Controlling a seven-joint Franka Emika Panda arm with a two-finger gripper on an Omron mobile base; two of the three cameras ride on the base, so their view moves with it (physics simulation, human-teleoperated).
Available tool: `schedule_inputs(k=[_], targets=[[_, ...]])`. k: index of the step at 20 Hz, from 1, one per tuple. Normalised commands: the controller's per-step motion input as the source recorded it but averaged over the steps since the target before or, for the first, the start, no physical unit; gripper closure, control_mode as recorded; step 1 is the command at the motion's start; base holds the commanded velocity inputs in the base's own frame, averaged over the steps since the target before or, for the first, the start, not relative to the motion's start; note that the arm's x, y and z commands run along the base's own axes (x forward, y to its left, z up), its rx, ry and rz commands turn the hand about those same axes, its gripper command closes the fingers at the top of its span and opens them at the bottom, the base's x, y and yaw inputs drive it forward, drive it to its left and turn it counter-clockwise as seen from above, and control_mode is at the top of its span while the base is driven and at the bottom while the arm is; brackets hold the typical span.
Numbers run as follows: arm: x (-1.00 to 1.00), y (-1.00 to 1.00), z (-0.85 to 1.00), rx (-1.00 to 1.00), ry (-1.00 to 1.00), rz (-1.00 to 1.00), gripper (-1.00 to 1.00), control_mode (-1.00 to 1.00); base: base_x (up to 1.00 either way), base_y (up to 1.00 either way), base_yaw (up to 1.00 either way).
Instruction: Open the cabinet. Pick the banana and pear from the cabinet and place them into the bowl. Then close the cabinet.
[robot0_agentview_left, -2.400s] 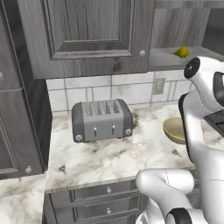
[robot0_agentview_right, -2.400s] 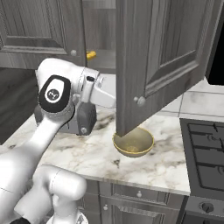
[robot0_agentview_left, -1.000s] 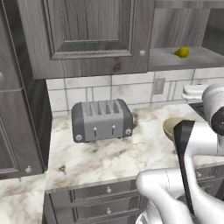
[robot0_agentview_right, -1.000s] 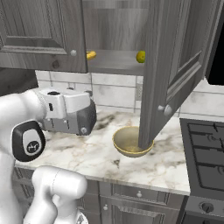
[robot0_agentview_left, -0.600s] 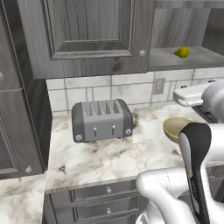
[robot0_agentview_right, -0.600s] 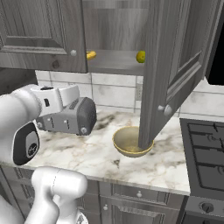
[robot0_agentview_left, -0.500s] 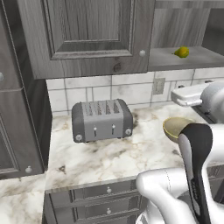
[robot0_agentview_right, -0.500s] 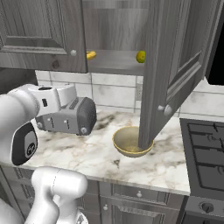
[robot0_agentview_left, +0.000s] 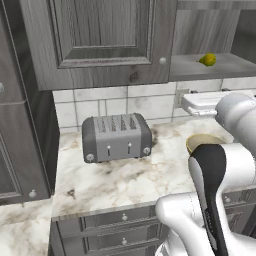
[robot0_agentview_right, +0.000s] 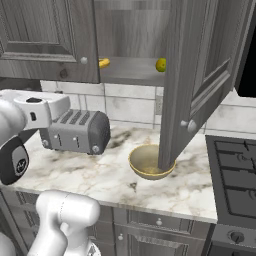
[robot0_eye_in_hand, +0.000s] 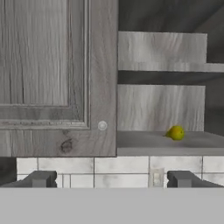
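The cabinet's right door (robot0_agentview_right: 200, 75) stands swung open, and its left door (robot0_eye_in_hand: 57, 74) is shut with its knob (robot0_eye_in_hand: 102, 126) showing. On the grey inner shelf (robot0_agentview_right: 132, 76) lie the banana (robot0_agentview_right: 104, 63) and the yellow-green pear (robot0_agentview_right: 161, 64) (robot0_eye_in_hand: 176, 132) (robot0_agentview_left: 208, 59). The tan bowl (robot0_agentview_right: 149, 161) sits on the counter below the open door's edge. My gripper (robot0_eye_in_hand: 111, 180) is open and empty. It hangs back from the cabinet, level with the tiles under the shelf and facing it. The pear lies up and to the right of it.
A grey toaster (robot0_agentview_right: 75, 131) (robot0_agentview_left: 116, 137) stands on the marble counter (robot0_agentview_right: 90, 175) left of the bowl. A wall socket (robot0_eye_in_hand: 155, 176) sits in the tiled backsplash. A dark stove (robot0_agentview_right: 235, 175) is at the right. Low drawers (robot0_agentview_left: 125, 230) run beneath the counter.
The right door has swung wider since the earliest frames. My hand has since drawn back from it and come round to face the open shelf, jaws wide throughout.
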Motion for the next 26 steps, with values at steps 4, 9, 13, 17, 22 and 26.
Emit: schedule_inputs(k=[4, 9, 13, 17, 22, 26], targets=[[0.24, 0.22, 0.09, 0.0, -0.11, 0.0, -1.0, -1.0, 0.0, 0.0, 0.0], [0.4, 0.01, 0.03, 0.0, -0.04, 0.0, -1.0, -1.0, 0.0, 0.0, 0.0], [0.52, 0.0, 0.02, 0.0, -0.01, 0.0, -1.0, -1.0, 0.0, 0.0, 0.0], [0.65, 0.0, 0.01, 0.0, 0.0, 0.0, -1.0, -1.0, 0.0, 0.0, 0.0], [0.77, 0.0, 0.0, 0.01, 0.0, 0.0, -1.0, -1.0, 0.0, 0.0, 0.0], [0.73, 0.0, 0.0, 0.0, 0.0, 0.0, -1.0, -1.0, 0.0, 0.0, 0.0]])
